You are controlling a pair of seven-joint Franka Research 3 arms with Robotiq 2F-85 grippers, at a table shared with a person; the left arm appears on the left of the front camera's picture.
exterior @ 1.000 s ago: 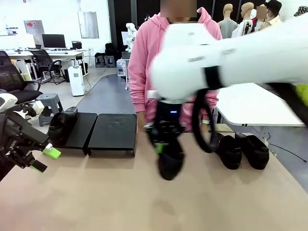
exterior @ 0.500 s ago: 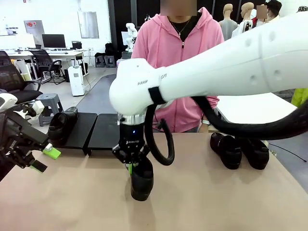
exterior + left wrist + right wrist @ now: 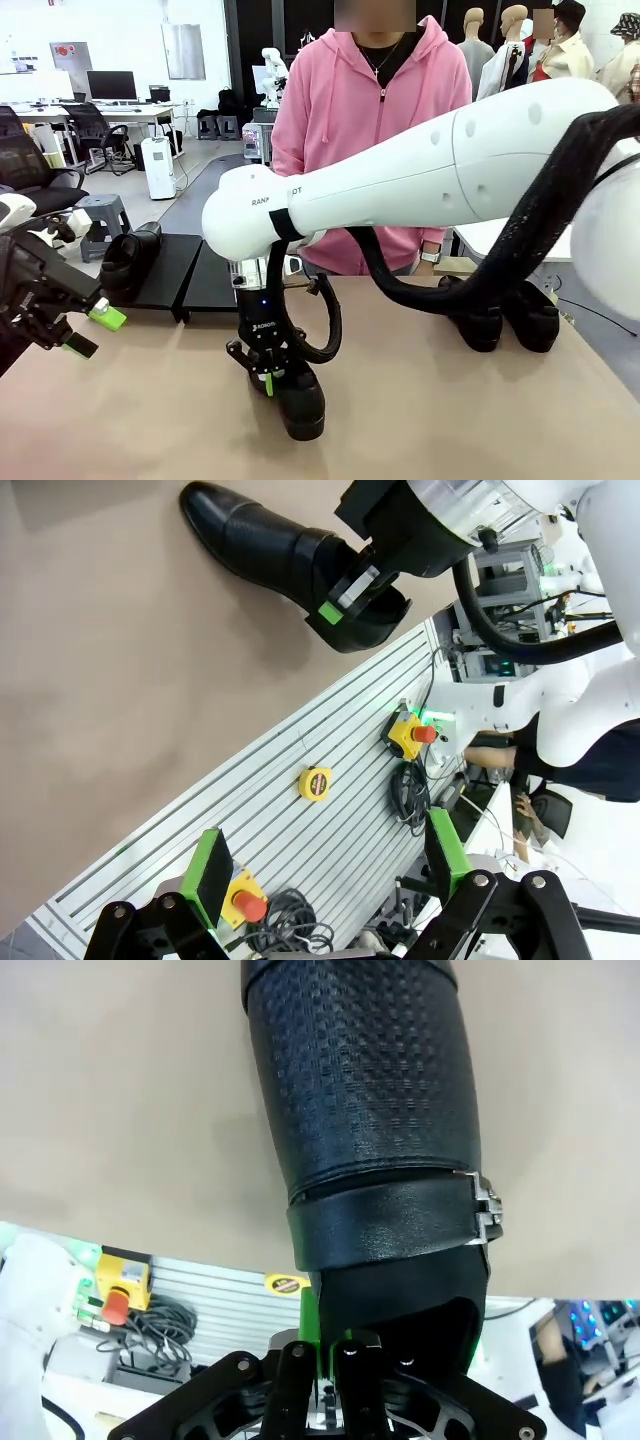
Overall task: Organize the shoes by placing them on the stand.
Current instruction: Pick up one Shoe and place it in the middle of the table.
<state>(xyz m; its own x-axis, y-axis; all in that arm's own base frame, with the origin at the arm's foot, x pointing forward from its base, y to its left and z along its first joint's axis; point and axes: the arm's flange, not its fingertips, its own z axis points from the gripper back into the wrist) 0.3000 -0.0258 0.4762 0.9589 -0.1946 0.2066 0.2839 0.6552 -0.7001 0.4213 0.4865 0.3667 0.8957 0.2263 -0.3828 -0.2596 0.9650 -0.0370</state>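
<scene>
**Q:** Where does the stand lie from the right claw?

**A:** Up and to the left, at mid-left of the front view. The right claw is clenched on the heel rim of the carried shoe at lower centre. The shoe's long axis runs from toe at upper left to heel at lower right. Contact with the bench cannot be determined.

**Q:** Which arm is nearer?

**A:** The left claw, released and empty, sits at the left edge near the stand's end, where a placed shoe rests.

**Q:** What differs from one second ago?

**A:** The carried shoe has travelled from right of centre to lower centre, and sits lower.
</scene>
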